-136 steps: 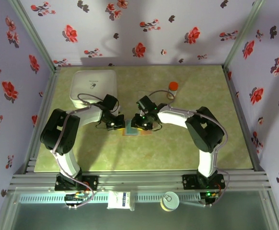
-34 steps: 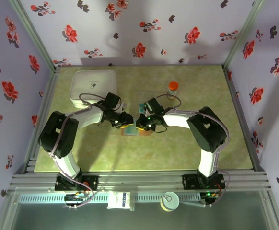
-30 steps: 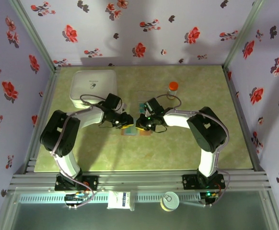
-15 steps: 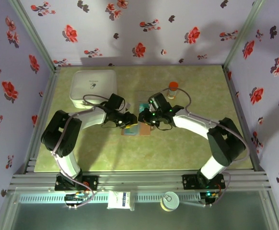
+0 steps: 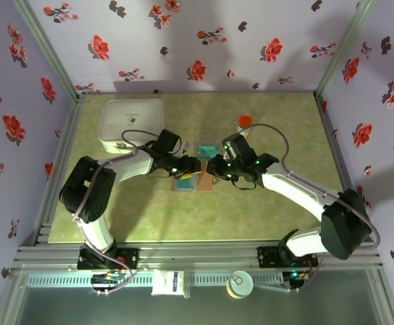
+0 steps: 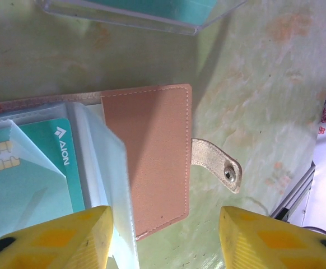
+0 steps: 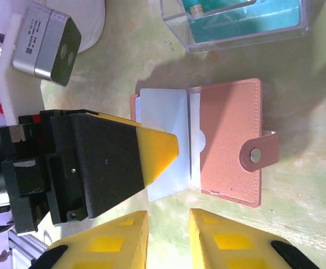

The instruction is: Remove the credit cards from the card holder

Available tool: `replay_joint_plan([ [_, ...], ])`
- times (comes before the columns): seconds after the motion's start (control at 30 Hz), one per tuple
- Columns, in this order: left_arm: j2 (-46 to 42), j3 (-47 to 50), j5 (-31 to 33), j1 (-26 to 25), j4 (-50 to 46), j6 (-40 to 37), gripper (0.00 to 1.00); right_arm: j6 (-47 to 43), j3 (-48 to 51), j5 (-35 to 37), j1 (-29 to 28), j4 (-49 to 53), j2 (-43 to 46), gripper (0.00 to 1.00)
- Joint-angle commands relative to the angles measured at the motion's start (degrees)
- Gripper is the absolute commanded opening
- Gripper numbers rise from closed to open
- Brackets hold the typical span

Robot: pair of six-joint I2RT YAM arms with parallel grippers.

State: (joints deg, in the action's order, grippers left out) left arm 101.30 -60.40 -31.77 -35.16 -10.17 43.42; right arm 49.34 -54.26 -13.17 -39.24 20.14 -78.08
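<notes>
Teal credit card now lies in the clear tray toward the table's far edge; my right gripper has backed off nearly closed, my left gripper has spread wide over the open card holder mid-table, both empty, with a second teal card left to pull.

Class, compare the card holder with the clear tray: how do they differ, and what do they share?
The card holder is opaque tan-brown with a snap strap; the clear tray is see-through plastic. The card holder lies opened flat; the clear tray is a box with raised walls. Both hold a teal card: the sleeved card in one, the loose card in the other.
</notes>
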Motion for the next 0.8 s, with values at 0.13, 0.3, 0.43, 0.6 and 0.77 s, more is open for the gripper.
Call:
replay_joint_plan([
  [0.13,1.53,-1.95,-1.29,-0.65,0.67,-0.66,0.54,1.21,2.14,1.57,-0.11,0.67,0.88,0.27],
  [0.3,3.37,-4.11,-1.71,-1.39,1.86,0.59,0.56,0.89,2.22,1.83,-0.48,0.83,0.46,0.28],
  [0.43,6.11,-6.99,-1.63,-2.84,1.98,1.14,0.58,0.69,2.84,2.84,-0.48,1.29,1.33,0.28],
  [0.6,9.56,-8.11,-1.63,-4.04,2.69,1.85,0.58,-0.09,3.03,4.42,-0.4,2.96,3.44,0.29],
  [0.77,11.04,-7.97,-1.62,-4.07,3.52,2.07,0.58,-0.8,2.2,4.95,-0.24,3.84,3.2,0.3],
])
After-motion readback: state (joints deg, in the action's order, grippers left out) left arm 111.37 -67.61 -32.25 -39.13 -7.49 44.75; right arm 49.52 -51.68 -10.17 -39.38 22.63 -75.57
